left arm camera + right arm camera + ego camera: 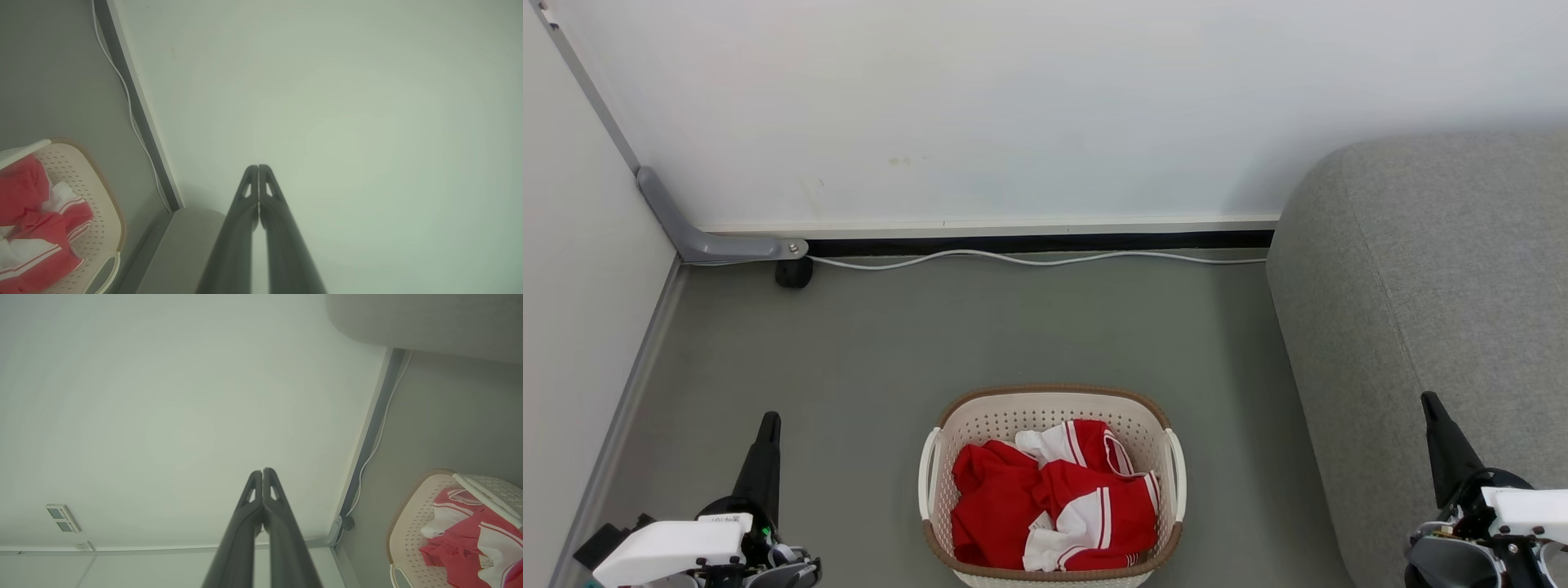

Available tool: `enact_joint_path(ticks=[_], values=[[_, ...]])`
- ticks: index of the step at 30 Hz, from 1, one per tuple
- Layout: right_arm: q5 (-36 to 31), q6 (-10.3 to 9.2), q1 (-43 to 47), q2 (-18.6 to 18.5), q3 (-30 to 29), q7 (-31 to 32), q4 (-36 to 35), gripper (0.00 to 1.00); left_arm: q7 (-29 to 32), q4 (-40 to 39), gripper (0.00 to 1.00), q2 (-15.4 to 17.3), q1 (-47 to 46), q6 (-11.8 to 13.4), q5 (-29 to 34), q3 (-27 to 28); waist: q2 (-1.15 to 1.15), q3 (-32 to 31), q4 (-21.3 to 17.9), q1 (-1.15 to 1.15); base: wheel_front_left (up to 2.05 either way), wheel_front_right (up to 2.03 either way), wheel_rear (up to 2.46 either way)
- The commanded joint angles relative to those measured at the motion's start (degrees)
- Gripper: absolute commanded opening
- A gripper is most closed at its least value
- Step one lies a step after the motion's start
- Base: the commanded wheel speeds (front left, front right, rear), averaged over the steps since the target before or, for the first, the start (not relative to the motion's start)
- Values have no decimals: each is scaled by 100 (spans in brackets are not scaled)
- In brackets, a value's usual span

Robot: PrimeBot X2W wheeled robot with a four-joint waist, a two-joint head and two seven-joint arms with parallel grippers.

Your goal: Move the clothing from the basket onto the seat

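Work has not begun: soft red-and-white fabric clothing [1054,498] lies inside the cream perforated plastic basket [1013,416], none on the big grey upholstered seat [1437,286]. Both the left gripper [258,167] and the right gripper [262,470] are closed, empty.

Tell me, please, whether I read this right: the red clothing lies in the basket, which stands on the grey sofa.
Not quite: the clothing lies in the basket, but that stands on the floor beside the sofa, as the head view shows.
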Motion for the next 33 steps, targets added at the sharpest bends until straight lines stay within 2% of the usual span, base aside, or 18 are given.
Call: enact_joint_path(ticks=[1, 11, 12, 19, 24, 28, 33], values=[[67, 25, -94, -57, 101, 43, -179, 0, 34, -166, 0, 98, -331, -43, -22, 186, 0, 0, 0, 0, 0, 0, 0], [67, 25, -94, -57, 101, 43, -179, 0, 34, -166, 0, 98, -331, -43, -22, 186, 0, 0, 0, 0, 0, 0, 0], [1, 0, 0, 0, 0, 0, 0, 100, 0, 0, 100, 0, 0, 0, 0, 0, 0, 0, 0, 0, 0, 0, 0], [-13, -1, 150, 107, 55, -6, 306, 100, -27, 339, 100, -125, 199, 6, 10, -19, 0, 20, 0, 1, 0, 0, 0], [-38, 0, 49, 89, 101, -25, 319, 100, -96, 375, 100, -115, 98, 4, 29, -39, 0, 6, -3, 13, 0, 0, 0], [-70, 1, -23, 66, 154, -54, 341, 100, -153, 405, 100, -104, 33, 2, 47, -59, 0, 15, -8, 1, 0, 0, 0], [-134, 2, -134, 23, 249, -122, 381, 100, -243, 444, 100, -81, -64, 0, 98, -104, 0, 27, -13, 0, 0, 0, 0]])
